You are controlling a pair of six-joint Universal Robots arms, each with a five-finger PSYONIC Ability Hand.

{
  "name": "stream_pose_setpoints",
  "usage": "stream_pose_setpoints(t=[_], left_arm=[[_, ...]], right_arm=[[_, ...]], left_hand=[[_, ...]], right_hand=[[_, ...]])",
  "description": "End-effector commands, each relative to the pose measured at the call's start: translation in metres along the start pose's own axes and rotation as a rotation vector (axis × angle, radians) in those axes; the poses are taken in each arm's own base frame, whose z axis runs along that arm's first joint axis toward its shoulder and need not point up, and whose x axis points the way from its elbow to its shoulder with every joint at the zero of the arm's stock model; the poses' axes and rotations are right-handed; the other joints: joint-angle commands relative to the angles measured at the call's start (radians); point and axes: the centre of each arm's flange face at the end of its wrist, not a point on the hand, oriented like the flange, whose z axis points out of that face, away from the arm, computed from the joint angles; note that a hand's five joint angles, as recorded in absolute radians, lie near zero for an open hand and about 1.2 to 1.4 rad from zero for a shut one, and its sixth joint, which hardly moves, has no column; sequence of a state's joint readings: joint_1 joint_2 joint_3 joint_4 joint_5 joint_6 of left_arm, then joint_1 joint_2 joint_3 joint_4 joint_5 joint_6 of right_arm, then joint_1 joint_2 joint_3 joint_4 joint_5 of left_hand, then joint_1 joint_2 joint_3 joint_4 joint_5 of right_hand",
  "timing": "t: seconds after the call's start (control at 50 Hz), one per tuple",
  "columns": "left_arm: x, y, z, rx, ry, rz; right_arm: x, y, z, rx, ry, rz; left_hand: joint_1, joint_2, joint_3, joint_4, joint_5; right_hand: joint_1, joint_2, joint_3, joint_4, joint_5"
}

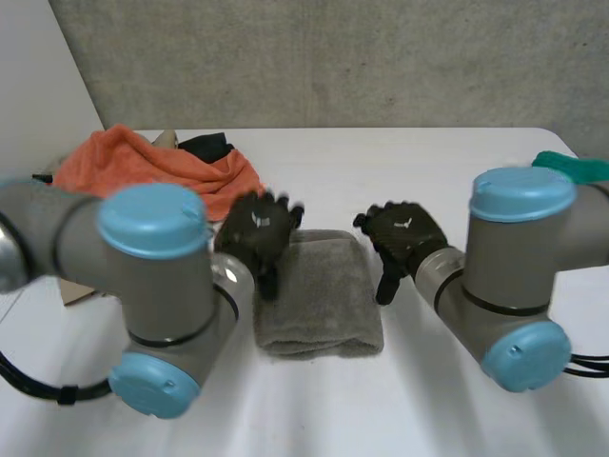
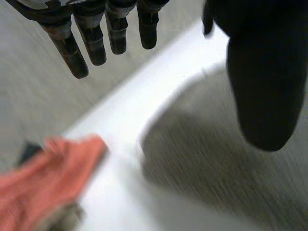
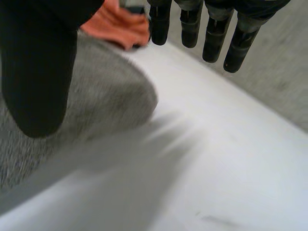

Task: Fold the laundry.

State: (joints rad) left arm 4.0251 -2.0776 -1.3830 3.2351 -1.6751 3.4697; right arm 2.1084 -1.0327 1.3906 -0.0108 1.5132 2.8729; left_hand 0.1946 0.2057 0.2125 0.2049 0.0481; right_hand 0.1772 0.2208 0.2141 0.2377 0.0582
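A folded grey towel [image 1: 319, 293] lies in the middle of the white table [image 1: 409, 162], between my two hands. My left hand [image 1: 257, 231] hovers over the towel's far left corner, its fingers straight and holding nothing. In the left wrist view the fingers [image 2: 91, 41] and thumb [image 2: 267, 82] are spread above the grey towel [image 2: 216, 159]. My right hand [image 1: 404, 233] is beside the towel's far right corner, also open. In the right wrist view its thumb [image 3: 41, 67] hangs over the grey towel [image 3: 101, 101] and its fingers [image 3: 211, 29] are over bare table.
An orange cloth [image 1: 152, 167] is heaped at the far left of the table with dark and beige garments [image 1: 205, 148] behind it. A green cloth [image 1: 571, 167] lies at the far right edge. The orange cloth [image 2: 43, 183] is also in the left wrist view.
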Motion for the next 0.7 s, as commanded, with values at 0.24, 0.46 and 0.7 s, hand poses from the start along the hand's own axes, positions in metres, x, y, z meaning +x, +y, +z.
stream_pose_setpoints(t=[0.24, 0.46, 0.7], left_arm=[[-0.023, -0.076, -0.049, 0.295, 0.437, -0.167], [-0.023, -0.076, -0.050, 0.294, 0.431, -0.166], [-0.023, -0.075, -0.050, 0.291, 0.434, -0.172]], right_arm=[[-0.064, 0.043, -0.052, 0.125, -0.160, -0.082], [-0.074, 0.064, -0.022, 0.148, -0.138, -0.207], [-0.073, 0.054, -0.002, 0.216, -0.118, -0.209]], left_hand=[[0.028, 0.017, 0.010, 0.017, 0.000], [0.028, 0.017, 0.010, 0.017, 0.000], [0.028, 0.017, 0.010, 0.017, 0.000]], right_hand=[[-0.003, -0.046, -0.040, -0.063, -0.058], [-0.003, -0.046, -0.040, -0.063, -0.058], [0.747, 0.704, 0.710, 0.687, 0.692]])
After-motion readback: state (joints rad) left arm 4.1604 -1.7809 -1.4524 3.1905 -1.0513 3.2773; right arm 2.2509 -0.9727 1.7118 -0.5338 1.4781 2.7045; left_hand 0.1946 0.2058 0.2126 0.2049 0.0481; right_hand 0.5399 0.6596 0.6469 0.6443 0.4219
